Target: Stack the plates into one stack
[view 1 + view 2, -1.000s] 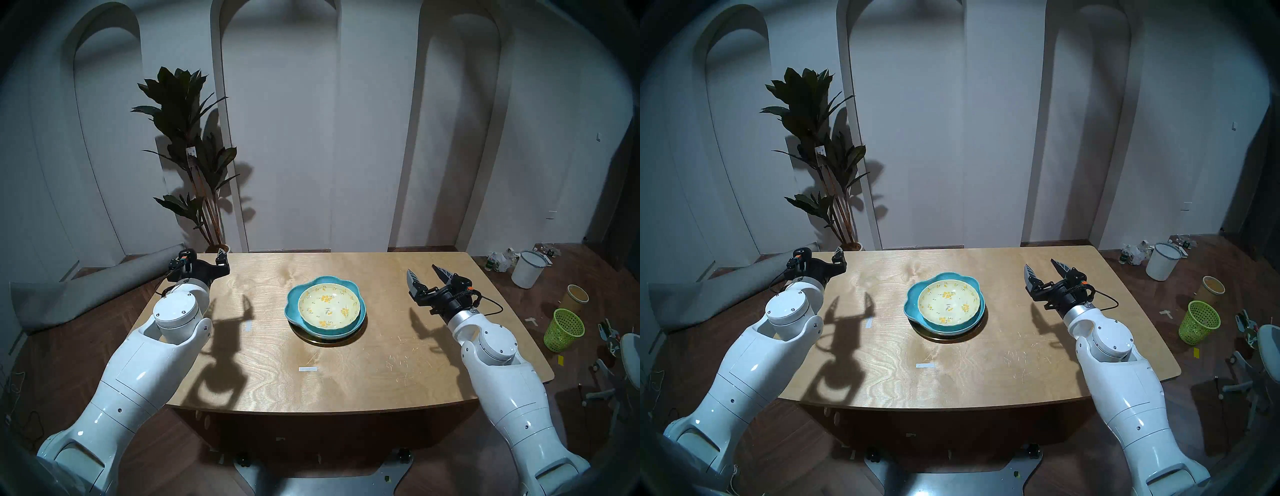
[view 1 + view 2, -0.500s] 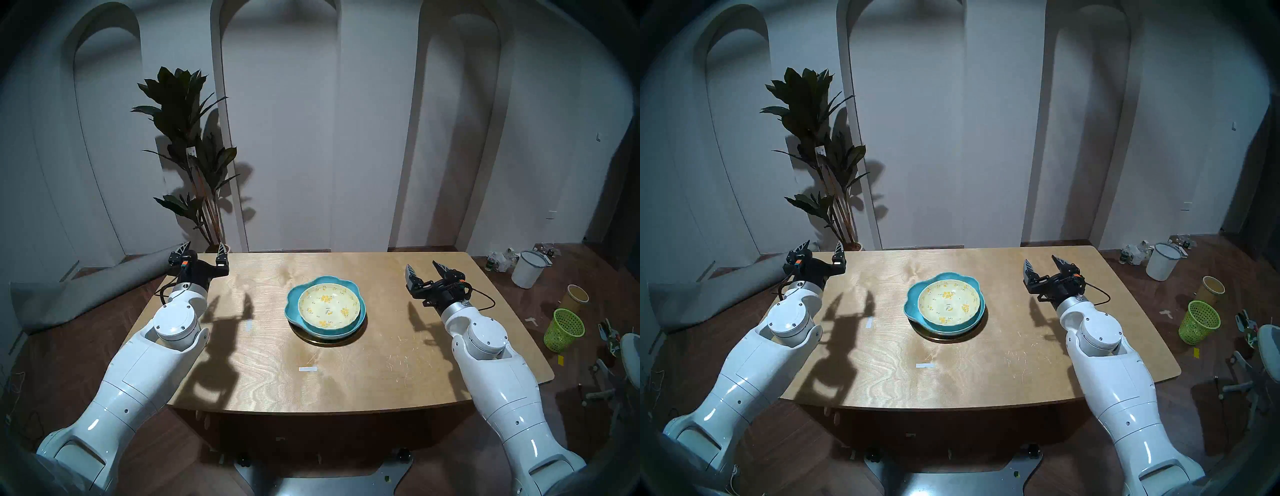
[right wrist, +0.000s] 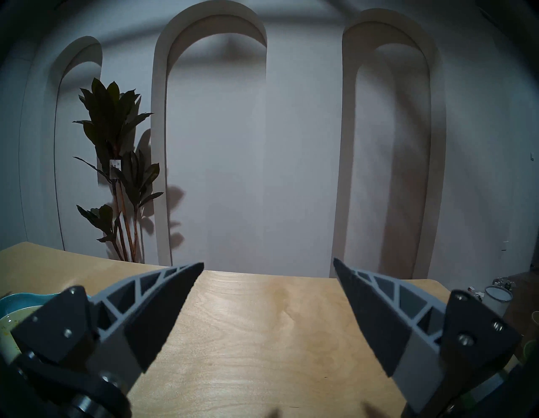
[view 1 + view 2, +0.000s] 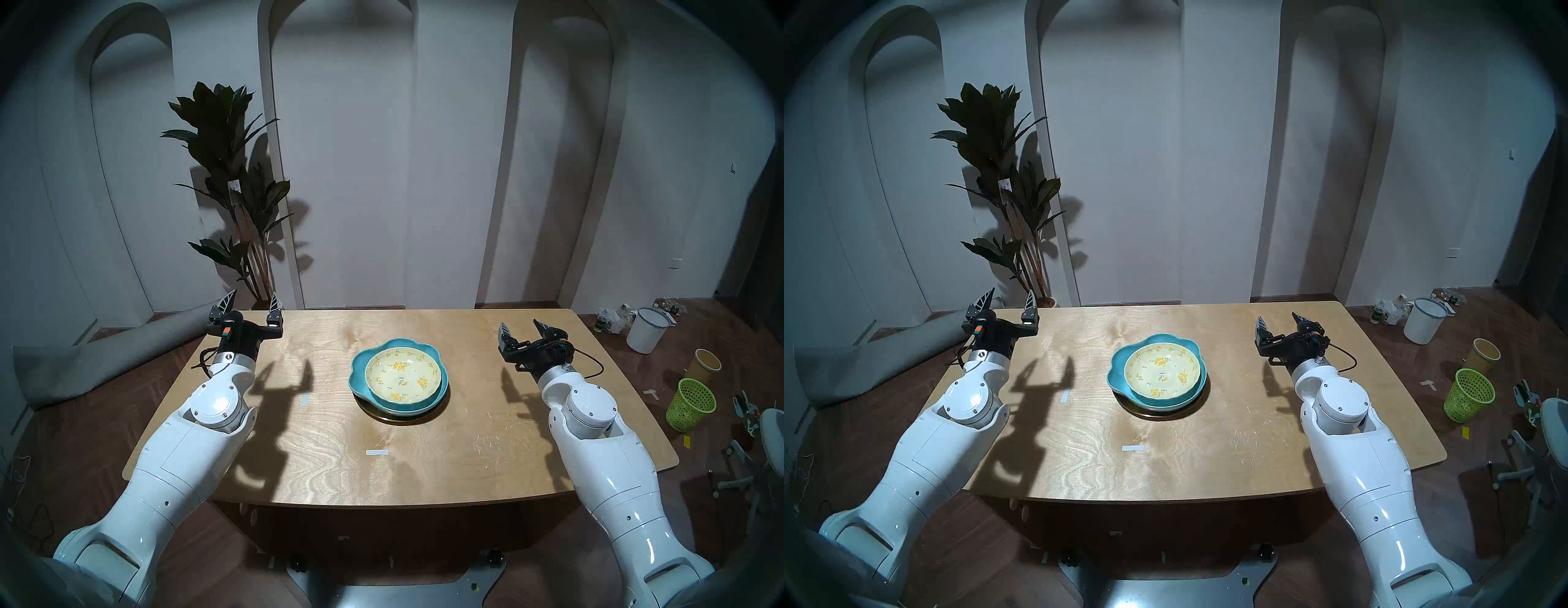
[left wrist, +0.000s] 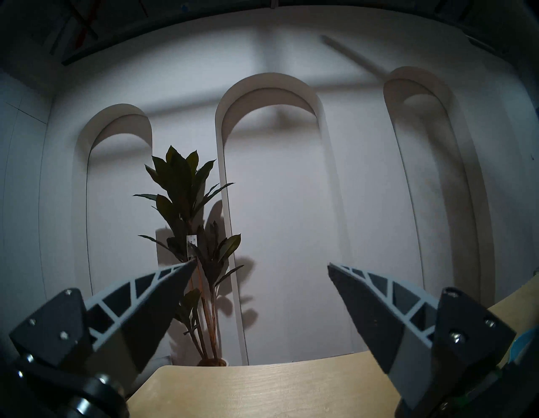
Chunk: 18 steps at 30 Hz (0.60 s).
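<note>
Three dishes form one stack near the middle of the wooden table (image 4: 424, 467): a gold plate (image 4: 396, 419) at the bottom, showing only as a thin rim; a blue flower-shaped dish (image 4: 360, 373) on it; and a pale-yellow floral dish (image 4: 401, 373) nested on top. The left gripper (image 4: 253, 302), jaws spread wide and empty, hangs over the table's far left corner, well apart from the stack, fingertips tilted upward toward a potted plant (image 4: 231, 170). The right gripper (image 4: 522, 327), jaws likewise wide and empty, hovers to the right of the stack, clear of it.
</note>
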Each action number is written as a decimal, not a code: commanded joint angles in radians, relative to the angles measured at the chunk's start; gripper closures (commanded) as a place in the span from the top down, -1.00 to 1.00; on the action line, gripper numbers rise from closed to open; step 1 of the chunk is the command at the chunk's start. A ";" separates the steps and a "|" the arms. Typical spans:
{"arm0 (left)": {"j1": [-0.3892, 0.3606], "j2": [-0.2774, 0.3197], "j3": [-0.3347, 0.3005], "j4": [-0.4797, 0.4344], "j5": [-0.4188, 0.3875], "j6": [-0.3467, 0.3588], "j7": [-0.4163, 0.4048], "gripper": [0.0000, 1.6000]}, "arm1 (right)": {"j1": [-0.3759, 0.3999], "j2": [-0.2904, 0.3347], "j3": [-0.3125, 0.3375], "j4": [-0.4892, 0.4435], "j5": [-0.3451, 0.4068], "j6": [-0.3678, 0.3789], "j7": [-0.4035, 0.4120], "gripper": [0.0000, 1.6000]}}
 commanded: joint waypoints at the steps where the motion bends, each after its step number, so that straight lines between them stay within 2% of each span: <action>1: -0.060 0.014 -0.017 -0.015 -0.067 -0.006 -0.076 1.00 | 0.008 -0.006 0.007 -0.035 0.007 -0.007 -0.003 1.00; 2: -0.066 0.026 -0.018 -0.026 -0.076 0.038 -0.088 1.00 | 0.008 -0.005 0.006 -0.036 0.006 -0.004 -0.001 1.00; 4: -0.072 0.029 -0.022 -0.030 -0.098 0.059 -0.101 1.00 | 0.009 -0.006 0.005 -0.036 0.006 -0.001 -0.001 1.00; 5: -0.077 0.033 -0.025 -0.038 -0.124 0.102 -0.110 1.00 | 0.010 -0.006 0.002 -0.034 0.004 -0.001 0.000 1.00; 11: -0.099 0.050 -0.023 -0.046 -0.140 0.211 -0.119 1.00 | 0.017 -0.001 -0.010 -0.030 -0.004 -0.001 0.009 1.00; 18: -0.102 0.053 -0.028 -0.057 -0.154 0.265 -0.127 1.00 | 0.017 -0.001 -0.010 -0.029 -0.004 -0.002 0.015 1.00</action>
